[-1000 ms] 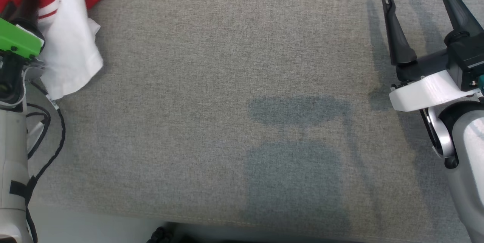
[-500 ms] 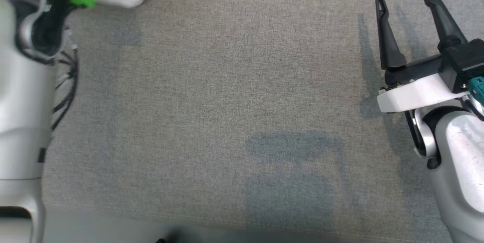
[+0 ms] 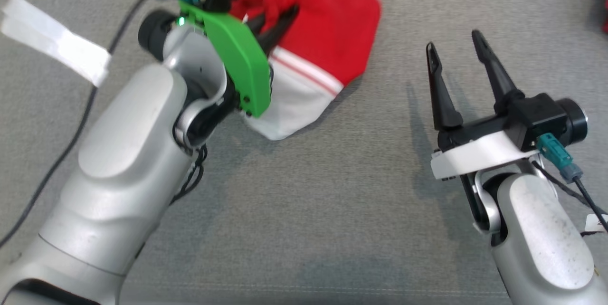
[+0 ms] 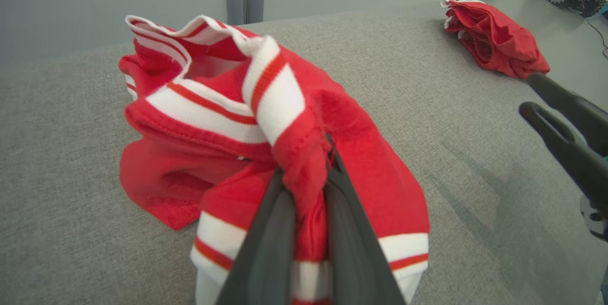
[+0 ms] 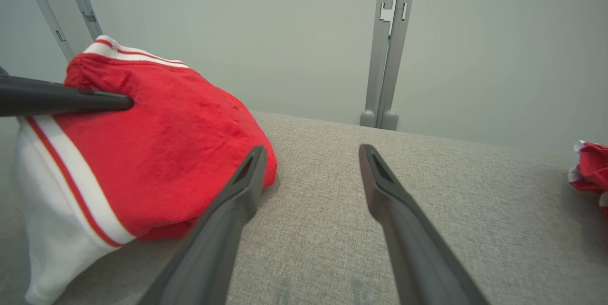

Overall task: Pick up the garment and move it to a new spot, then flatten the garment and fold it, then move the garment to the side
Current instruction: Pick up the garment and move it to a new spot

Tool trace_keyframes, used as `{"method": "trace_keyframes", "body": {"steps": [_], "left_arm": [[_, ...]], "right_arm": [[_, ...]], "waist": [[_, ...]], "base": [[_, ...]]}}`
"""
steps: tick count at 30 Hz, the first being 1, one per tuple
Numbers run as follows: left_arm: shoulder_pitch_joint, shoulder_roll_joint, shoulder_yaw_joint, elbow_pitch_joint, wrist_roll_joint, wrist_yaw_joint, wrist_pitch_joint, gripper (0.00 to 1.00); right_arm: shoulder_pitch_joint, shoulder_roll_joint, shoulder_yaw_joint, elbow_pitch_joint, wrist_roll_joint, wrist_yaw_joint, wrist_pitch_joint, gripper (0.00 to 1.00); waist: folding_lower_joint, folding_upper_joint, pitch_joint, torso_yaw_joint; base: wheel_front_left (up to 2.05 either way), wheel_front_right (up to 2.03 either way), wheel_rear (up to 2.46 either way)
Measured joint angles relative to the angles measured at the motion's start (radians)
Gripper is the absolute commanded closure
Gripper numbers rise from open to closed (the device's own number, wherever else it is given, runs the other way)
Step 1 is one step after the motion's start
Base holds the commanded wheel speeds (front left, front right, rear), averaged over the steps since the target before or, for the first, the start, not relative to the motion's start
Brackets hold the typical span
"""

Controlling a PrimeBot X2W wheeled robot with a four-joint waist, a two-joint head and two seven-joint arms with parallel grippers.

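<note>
**Left arm brings the bunched shirt toward the middle**

Compared with half a second ago, the head camera has swung, so the whole picture is shifted. Even so, the left gripper (image 3: 278, 20) with the garment (image 3: 332, 20) now stands much nearer to the right gripper (image 3: 453, 41) than it did.

Head view: the garment is a red and white bundle at the far middle of the grey cloth surface (image 3: 332, 200), and the left fingers are buried in it. The right gripper waits to its right, apart from it, with its fingers spread and nothing between them. A blurred white strip (image 3: 52, 43) lies at the far left.

Left wrist view: the two fingers are closed tightly on a red fold near the striped trim. The rest of the shirt spreads below and beyond them. I cannot tell if the lower folds rest on the surface or hang just above it. A second red heap (image 4: 494, 34) lies far right, well apart.

Right wrist view: the open fingers point past the near edge of the bundle, not touching it.

My judgement: this is the move to a new spot. To do it well, lower the bundle onto bare cloth, away from the other heap. Release only when the fabric lies slack, so that the right gripper can find an edge for flattening.
</note>
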Motion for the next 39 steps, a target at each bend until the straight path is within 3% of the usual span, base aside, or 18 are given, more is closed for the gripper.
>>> {"method": "trace_keyframes", "body": {"steps": [11, 14, 16, 17, 18, 27, 39], "left_arm": [[0.112, -0.052, -0.060, 0.084, 0.043, 0.001, -0.004, 1.00], [0.112, -0.057, -0.060, 0.097, 0.067, 0.012, -0.031, 0.97], [0.112, -0.059, -0.058, 0.110, 0.071, 0.025, -0.050, 0.55], [0.112, -0.063, -0.054, 0.113, 0.071, 0.030, -0.061, 0.18], [0.111, -0.067, -0.052, 0.114, 0.071, 0.035, -0.073, 0.00], [0.110, -0.105, -0.059, 0.093, 0.036, 0.046, -0.130, 0.00], [0.111, -0.103, -0.090, 0.039, 0.037, 0.050, -0.225, 0.00]], "right_arm": [[0.070, 0.026, 0.064, 0.036, 0.010, -0.006, -0.031, 0.00], [0.076, 0.036, 0.124, 0.058, 0.012, 0.014, -0.031, 0.00], [0.086, 0.046, 0.152, 0.075, 0.012, 0.021, -0.033, 0.00], [0.088, 0.047, 0.162, 0.084, 0.012, 0.024, -0.035, 0.00], [0.088, 0.047, 0.173, 0.093, 0.012, 0.031, -0.034, 0.00], [0.126, 0.047, 0.242, 0.143, 0.009, 0.042, -0.013, 0.00], [0.123, 0.052, 0.278, 0.219, 0.025, 0.044, 0.020, 0.00]], "waist": [[0.0000, 0.0000, -0.064, -0.148], [0.0000, 0.0000, -0.078, -0.191], [0.0000, 0.0000, -0.087, -0.219], [0.0000, 0.0000, -0.093, -0.233], [0.0000, 0.0000, -0.099, -0.245], [0.0000, 0.0000, -0.166, -0.285], [0.0000, 0.0000, -0.193, -0.166]], "base": [[0.00, 0.00, 0.00], [0.00, 0.00, 0.00], [0.00, 0.00, 0.00], [0.00, 0.00, 0.00], [0.00, 0.00, 0.00], [0.00, 0.00, 0.00], [0.00, 0.00, 0.00]]}}
